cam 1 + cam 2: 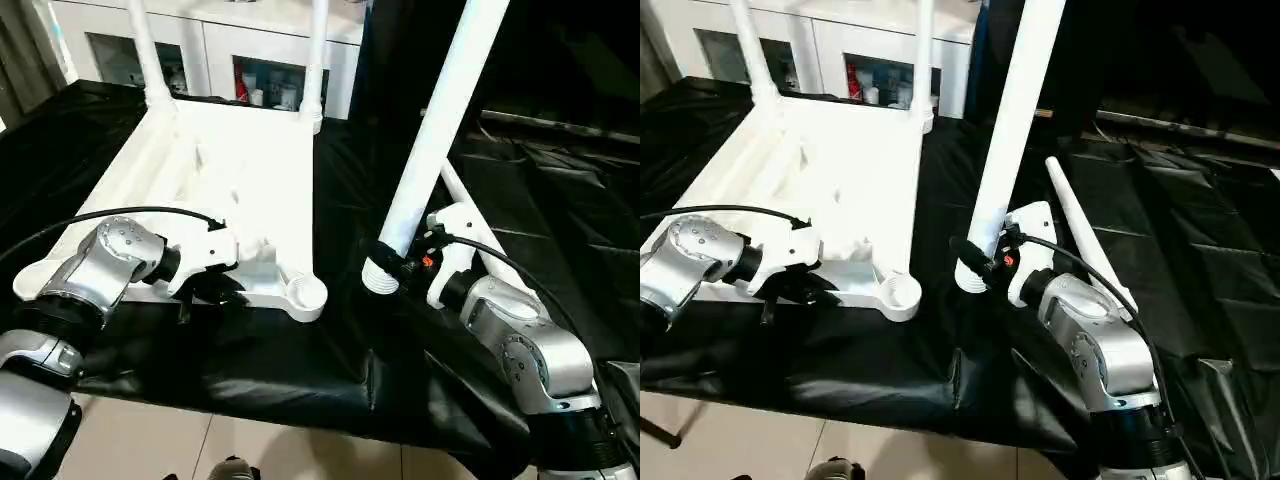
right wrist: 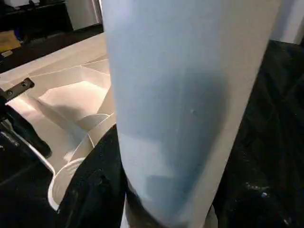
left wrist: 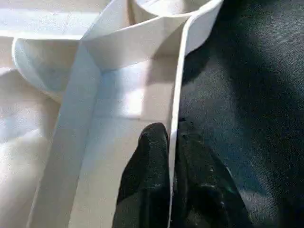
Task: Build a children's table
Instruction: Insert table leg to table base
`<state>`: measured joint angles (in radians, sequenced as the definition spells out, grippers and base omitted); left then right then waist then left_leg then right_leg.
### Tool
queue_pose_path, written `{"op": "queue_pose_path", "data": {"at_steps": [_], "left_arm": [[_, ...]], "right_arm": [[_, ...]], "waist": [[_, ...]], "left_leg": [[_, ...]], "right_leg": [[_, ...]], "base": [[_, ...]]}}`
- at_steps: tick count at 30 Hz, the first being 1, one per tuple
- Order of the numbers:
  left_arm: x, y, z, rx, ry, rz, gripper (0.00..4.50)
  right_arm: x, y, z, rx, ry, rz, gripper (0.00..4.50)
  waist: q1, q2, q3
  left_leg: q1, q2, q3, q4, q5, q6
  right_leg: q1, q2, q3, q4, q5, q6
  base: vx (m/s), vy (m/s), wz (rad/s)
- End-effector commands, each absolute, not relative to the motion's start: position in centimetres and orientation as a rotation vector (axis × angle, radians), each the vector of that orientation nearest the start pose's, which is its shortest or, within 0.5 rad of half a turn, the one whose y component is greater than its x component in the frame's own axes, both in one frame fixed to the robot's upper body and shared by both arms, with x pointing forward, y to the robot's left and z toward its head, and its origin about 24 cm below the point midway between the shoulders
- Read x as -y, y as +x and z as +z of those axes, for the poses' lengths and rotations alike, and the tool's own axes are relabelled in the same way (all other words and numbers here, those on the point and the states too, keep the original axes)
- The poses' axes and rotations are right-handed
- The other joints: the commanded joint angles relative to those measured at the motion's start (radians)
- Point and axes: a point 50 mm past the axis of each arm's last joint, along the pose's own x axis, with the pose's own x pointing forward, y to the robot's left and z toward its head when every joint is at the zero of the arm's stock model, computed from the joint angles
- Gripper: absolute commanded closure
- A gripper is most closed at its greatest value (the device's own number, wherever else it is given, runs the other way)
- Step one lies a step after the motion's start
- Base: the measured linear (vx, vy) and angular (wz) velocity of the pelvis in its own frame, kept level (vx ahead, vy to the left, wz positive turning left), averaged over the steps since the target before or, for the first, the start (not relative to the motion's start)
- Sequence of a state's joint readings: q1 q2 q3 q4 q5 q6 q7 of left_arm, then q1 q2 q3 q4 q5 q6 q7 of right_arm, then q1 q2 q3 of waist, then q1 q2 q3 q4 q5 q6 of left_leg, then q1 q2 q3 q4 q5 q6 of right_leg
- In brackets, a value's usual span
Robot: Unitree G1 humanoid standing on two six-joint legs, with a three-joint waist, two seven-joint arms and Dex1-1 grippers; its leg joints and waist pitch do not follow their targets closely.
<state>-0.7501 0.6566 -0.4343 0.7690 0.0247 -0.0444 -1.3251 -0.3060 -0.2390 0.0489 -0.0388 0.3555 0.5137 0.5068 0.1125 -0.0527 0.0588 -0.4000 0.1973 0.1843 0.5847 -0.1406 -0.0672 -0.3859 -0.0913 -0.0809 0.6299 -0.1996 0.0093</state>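
We see the children's table lying upside down on the black-covered tabletop, its ribbed underside facing up, with two white legs standing in the far corner sockets and an empty round socket at the near corner. Our left gripper is pinched together on the thin near rim of the table, one black finger on each side. Our right gripper is clamped on a third leg, holding it tilted just beside the table. A fourth leg lies on the black cover behind it. A white glass-door cabinet stands beyond.
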Motion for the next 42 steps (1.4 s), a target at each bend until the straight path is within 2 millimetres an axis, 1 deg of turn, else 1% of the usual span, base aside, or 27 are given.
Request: {"op": "queue_pose_path", "data": {"at_steps": [1,2,3,4,5,6,7,8,9,11,12,14,16,17,18,19,21,24,25,28,30,32,36,38,39,41,42], "left_arm": [[-21.3,33.2,8.8,-0.592,0.663,-1.267,4.47],[-21.2,33.2,8.8,-0.587,0.663,-1.268,4.47],[-20.9,33.2,8.8,-0.569,0.651,-1.260,4.49],[-20.3,33.1,8.8,-0.548,0.638,-1.253,4.50],[-20.1,33.0,8.7,-0.542,0.634,-1.254,4.50],[-19.3,32.8,8.4,-0.531,0.597,-1.247,4.50],[-18.6,32.6,8.3,-0.510,0.559,-1.245,4.50],[-17.8,32.5,8.2,-0.489,0.517,-1.233,4.50],[-17.1,32.4,8.1,-0.467,0.488,-1.224,4.50],[-15.6,32.0,7.8,-0.420,0.466,-1.198,4.50],[-15.2,31.9,7.6,-0.406,0.466,-1.185,4.50],[-13.7,31.1,6.9,-0.377,0.453,-1.201,4.50],[-13.4,30.7,6.7,-0.380,0.442,-1.202,4.50],[-12.9,30.1,6.2,-0.409,0.467,-1.204,4.50],[-12.9,29.9,6.0,-0.419,0.486,-1.199,4.50],[-12.8,29.9,6.0,-0.425,0.497,-1.195,4.50],[-12.9,29.8,6.0,-0.435,0.509,-1.191,4.50],[-13.7,29.8,6.1,-0.499,0.561,-1.190,4.50],[-13.9,29.8,6.1,-0.516,0.574,-1.193,4.50],[-14.2,29.8,6.2,-0.548,0.598,-1.199,4.50],[-14.4,30.0,6.5,-0.558,0.614,-1.194,4.50],[-14.4,30.3,6.8,-0.556,0.622,-1.192,4.50],[-14.1,30.8,7.7,-0.532,0.601,-1.213,4.50],[-14.0,30.8,7.8,-0.528,0.584,-1.226,4.50],[-13.9,30.8,7.8,-0.528,0.576,-1.239,4.50],[-13.9,30.8,7.8,-0.528,0.574,-1.249,4.50],[-13.8,30.8,7.7,-0.527,0.575,-1.254,4.50]], "right_arm": [[13.1,29.3,9.7,-0.158,0.104,0.689,2.59],[13.1,29.3,9.7,-0.158,0.104,0.689,2.59],[13.1,29.2,9.7,-0.158,0.106,0.688,2.59],[13.1,29.2,9.6,-0.159,0.112,0.685,2.59],[13.1,29.2,9.6,-0.160,0.116,0.683,2.59],[13.1,29.2,9.5,-0.167,0.124,0.683,2.59],[13.1,29.1,9.4,-0.175,0.128,0.686,2.59],[13.1,29.1,9.3,-0.183,0.128,0.693,2.59],[13.0,29.0,9.2,-0.194,0.125,0.706,2.59],[12.7,28.8,9.0,-0.210,0.111,0.737,2.59],[12.7,28.8,9.0,-0.213,0.107,0.746,2.59],[12.5,28.9,9.0,-0.209,0.111,0.745,2.59],[12.5,28.9,9.1,-0.208,0.113,0.744,2.59],[12.4,29.0,9.1,-0.209,0.112,0.748,2.59],[12.4,29.0,9.0,-0.210,0.109,0.751,2.59],[12.3,29.0,9.0,-0.211,0.106,0.754,2.59],[12.3,29.0,9.0,-0.211,0.104,0.755,2.59],[12.4,29.4,9.0,-0.207,0.072,0.763,2.59],[12.3,29.5,9.0,-0.206,0.060,0.767,2.59],[12.3,29.6,9.1,-0.205,0.042,0.773,2.59],[12.2,29.8,9.1,-0.204,0.022,0.783,2.59],[12.0,30.0,9.0,-0.204,0.008,0.790,2.59],[11.8,30.5,8.7,-0.217,-0.001,0.811,2.59],[11.7,30.7,8.6,-0.225,-0.001,0.822,2.59],[11.5,30.9,8.5,-0.236,0.009,0.836,2.59],[11.3,31.1,8.4,-0.248,0.024,0.851,2.59],[11.3,31.2,8.4,-0.253,0.027,0.859,2.59]], "waist": [[0.002,0.022,-0.071],[0.001,0.020,-0.071],[0.000,0.022,-0.073],[-0.003,0.019,-0.074],[-0.003,0.021,-0.075],[-0.005,0.020,-0.075],[-0.005,0.022,-0.074],[-0.005,0.021,-0.074],[-0.004,0.019,-0.073],[-0.001,0.018,-0.076],[0.000,0.017,-0.070],[0.003,0.010,-0.068],[0.004,0.013,-0.068],[0.004,0.014,-0.068],[0.004,0.008,-0.066],[0.003,0.011,-0.065],[0.005,0.012,-0.064],[0.004,0.009,-0.065],[0.003,0.010,-0.066],[0.000,0.010,-0.067],[0.000,0.008,-0.068],[0.000,0.008,-0.068],[0.000,0.009,-0.067],[-0.001,0.009,-0.068],[-0.001,0.006,-0.067],[-0.002,0.007,-0.067],[-0.001,0.006,-0.067]], "left_leg": [[0.041,0.044,-0.022,-0.084,-0.346,-0.095],[0.039,0.043,-0.022,-0.084,-0.336,-0.093],[0.037,0.042,-0.021,-0.083,-0.320,-0.090],[0.035,0.042,-0.020,-0.082,-0.302,-0.085],[0.036,0.042,-0.020,-0.081,-0.293,-0.082],[0.035,0.042,-0.019,-0.080,-0.282,-0.075],[0.036,0.042,-0.018,-0.077,-0.269,-0.067],[0.037,0.042,-0.016,-0.076,-0.267,-0.062],[0.034,0.040,-0.014,-0.074,-0.245,-0.053],[0.035,0.041,-0.012,-0.071,-0.228,-0.042],[0.034,0.040,-0.010,-0.072,-0.241,-0.036],[0.034,0.039,-0.008,-0.070,-0.247,-0.025],[0.036,0.039,-0.007,-0.070,-0.248,-0.026],[0.036,0.040,-0.008,-0.071,-0.249,-0.027],[0.036,0.041,-0.008,-0.072,-0.251,-0.024],[0.036,0.041,-0.008,-0.072,-0.254,-0.023],[0.039,0.039,-0.007,-0.073,-0.270,-0.027],[0.036,0.038,-0.009,-0.074,-0.266,-0.033],[0.036,0.037,-0.009,-0.074,-0.264,-0.034],[0.036,0.036,-0.008,-0.073,-0.249,-0.034],[0.035,0.035,-0.007,-0.071,-0.244,-0.030],[0.035,0.035,-0.007,-0.070,-0.236,-0.027],[0.036,0.036,-0.006,-0.070,-0.238,-0.028],[0.036,0.035,-0.007,-0.070,-0.244,-0.029],[0.036,0.035,-0.005,-0.069,-0.248,-0.029],[0.036,0.035,-0.006,-0.069,-0.246,-0.027],[0.035,0.036,-0.006,-0.069,-0.236,-0.026]], "right_leg": [[0.025,-0.075,0.053,-0.070,-0.206,-0.184],[0.027,-0.075,0.052,-0.069,-0.193,-0.186],[0.029,-0.073,0.052,-0.066,-0.171,-0.189],[0.031,-0.072,0.052,-0.062,-0.138,-0.196],[0.031,-0.072,0.052,-0.060,-0.122,-0.200],[0.032,-0.070,0.052,-0.059,-0.102,-0.207],[0.031,-0.068,0.052,-0.055,-0.078,-0.217],[0.030,-0.067,0.053,-0.057,-0.074,-0.220],[0.032,-0.065,0.053,-0.055,-0.052,-0.227],[0.035,-0.063,0.054,-0.053,-0.035,-0.228],[0.032,-0.060,0.055,-0.057,-0.053,-0.220],[0.031,-0.064,0.060,-0.068,-0.117,-0.197],[0.027,-0.062,0.061,-0.069,-0.138,-0.188],[0.027,-0.062,0.060,-0.069,-0.143,-0.185],[0.026,-0.062,0.060,-0.070,-0.157,-0.181],[0.024,-0.061,0.060,-0.072,-0.173,-0.174],[0.020,-0.059,0.061,-0.077,-0.202,-0.164],[0.021,-0.059,0.060,-0.077,-0.213,-0.152],[0.021,-0.058,0.060,-0.076,-0.210,-0.149],[0.021,-0.056,0.061,-0.073,-0.181,-0.155],[0.022,-0.057,0.061,-0.073,-0.175,-0.159],[0.022,-0.057,0.061,-0.074,-0.171,-0.163],[0.021,-0.057,0.061,-0.073,-0.172,-0.166],[0.021,-0.057,0.060,-0.073,-0.175,-0.173],[0.020,-0.057,0.061,-0.074,-0.178,-0.174],[0.021,-0.058,0.060,-0.073,-0.178,-0.177],[0.021,-0.057,0.060,-0.071,-0.162,-0.176]], "base": [[0.000,0.000,0.00],[0.000,0.000,0.00],[0.000,0.000,0.00],[0.000,0.000,0.00],[0.000,0.000,0.00],[0.000,0.000,0.00],[0.000,0.000,0.00],[0.000,0.000,0.00],[0.000,0.000,0.00],[0.000,0.000,0.00],[0.000,0.000,0.00],[0.000,0.000,0.00],[0.000,0.000,0.00],[0.000,0.000,0.00],[0.000,0.000,0.00],[0.000,0.000,0.00],[0.000,0.000,0.00],[0.000,0.000,0.00],[0.000,0.000,0.00],[0.000,0.000,0.00],[0.000,0.000,0.00],[0.000,0.000,0.00],[0.000,0.000,0.00],[0.000,0.000,0.00],[0.000,0.000,0.00],[0.000,0.000,0.00],[0.000,0.000,0.00]]}}
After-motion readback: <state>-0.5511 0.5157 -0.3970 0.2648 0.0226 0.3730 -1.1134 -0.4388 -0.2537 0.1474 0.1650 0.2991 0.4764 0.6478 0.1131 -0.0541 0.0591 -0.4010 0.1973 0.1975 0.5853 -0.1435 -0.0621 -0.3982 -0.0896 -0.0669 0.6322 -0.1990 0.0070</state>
